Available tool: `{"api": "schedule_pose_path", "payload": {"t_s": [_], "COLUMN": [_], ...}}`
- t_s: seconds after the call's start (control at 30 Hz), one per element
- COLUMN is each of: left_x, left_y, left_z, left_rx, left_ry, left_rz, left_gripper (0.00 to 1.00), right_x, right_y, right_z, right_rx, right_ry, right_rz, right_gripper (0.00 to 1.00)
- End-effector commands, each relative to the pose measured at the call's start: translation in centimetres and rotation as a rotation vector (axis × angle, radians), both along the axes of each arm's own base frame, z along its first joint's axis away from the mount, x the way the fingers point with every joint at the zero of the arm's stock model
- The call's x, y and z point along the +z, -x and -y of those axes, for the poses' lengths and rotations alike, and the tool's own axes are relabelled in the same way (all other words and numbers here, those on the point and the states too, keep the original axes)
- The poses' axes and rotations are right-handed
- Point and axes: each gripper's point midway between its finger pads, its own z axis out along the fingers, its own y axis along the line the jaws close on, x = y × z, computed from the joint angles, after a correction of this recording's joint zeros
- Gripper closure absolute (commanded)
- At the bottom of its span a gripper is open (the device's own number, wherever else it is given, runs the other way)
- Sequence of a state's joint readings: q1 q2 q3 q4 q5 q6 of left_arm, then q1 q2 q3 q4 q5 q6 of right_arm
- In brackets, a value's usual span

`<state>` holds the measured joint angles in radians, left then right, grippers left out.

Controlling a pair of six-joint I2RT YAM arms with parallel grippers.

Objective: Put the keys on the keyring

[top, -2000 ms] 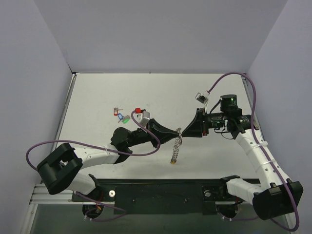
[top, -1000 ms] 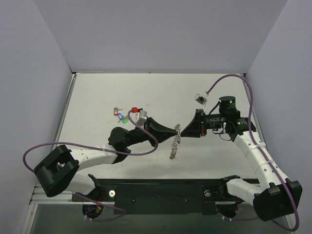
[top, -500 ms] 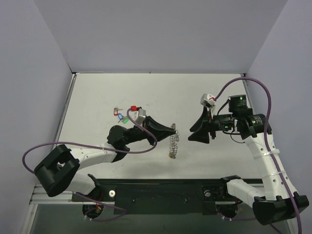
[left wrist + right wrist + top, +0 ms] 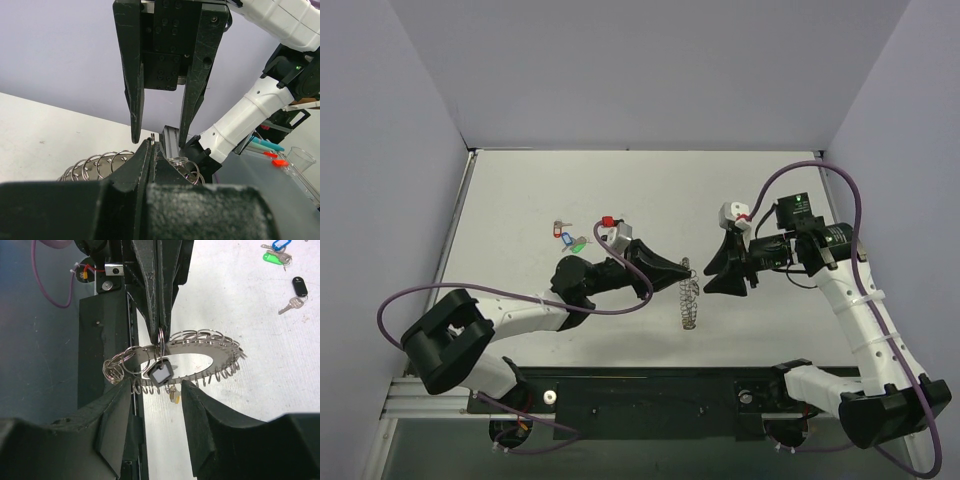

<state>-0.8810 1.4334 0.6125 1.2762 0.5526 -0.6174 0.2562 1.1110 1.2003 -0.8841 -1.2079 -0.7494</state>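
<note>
Lilac walls [image 4: 650, 70] box in a pale tabletop [image 4: 520, 190] on three sides.

Starting at the left fingers [image 4: 682, 268]: they're pinched tight on the keyring [image 4: 222, 355], gripping its thin wire right at the tips, about dead centre of the overhead shot. From up there the ring is edge-on and hangs down from the tips like a little coil. In the right wrist shot it stretches across the middle of the frame as a toothed loop, with small rings fanned along its upper edge and bunched at its left end.

A dark square tag [image 4: 160, 374] dangles from the loop just under those tips, with a small yellowish piece [image 4: 174, 397] below it.

The right fingers [image 4: 716, 278] are spread apart with nothing in them, pointing at the ring from the right, just beside it. Can't tell if they touch it.

Further out, the loose keys [image 4: 570, 238] lie on the tabletop left of centre, well apart from the ring. Blue [image 4: 280, 245], green [image 4: 270, 257] and black [image 4: 299, 286] tags show, plus a red one [image 4: 608, 221].
</note>
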Motion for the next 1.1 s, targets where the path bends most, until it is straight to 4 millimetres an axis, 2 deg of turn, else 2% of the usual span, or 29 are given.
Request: {"api": "schedule_pose_path", "payload": {"t_s": [0.0,0.4,0.57,0.73,1.03,1.07], "left_x": [8.4,8.4,8.3,8.4,8.6,8.7], "left_y": [1.9,2.2,2.1,2.1,2.2,2.2], "left_z": [-2.0,-1.4,-1.3,-1.3,-1.4,-1.4], "left_rx": [0.003,-0.012,-0.009,-0.008,-0.010,-0.008], "left_ry": [0.294,0.303,0.301,0.303,0.303,0.305], "left_rz": [0.216,0.216,0.212,0.216,0.219,0.220], "left_gripper": [1.00,1.00,1.00,1.00,1.00,1.00], "right_x": [1.4,2.5,2.2,2.0,1.3,1.3], "right_y": [0.3,0.5,0.9,0.7,0.6,0.6], "right_z": [-0.6,-1.3,-1.5,-1.8,-1.9,-1.9], "right_rx": [0.056,0.092,0.104,0.092,0.076,0.076], "right_ry": [-0.036,-0.090,-0.091,-0.098,-0.088,-0.090], "right_rz": [0.038,0.004,-0.016,-0.041,-0.055,-0.056], "right_gripper": [0.60,0.69,0.73,0.84,0.86,0.89]}}
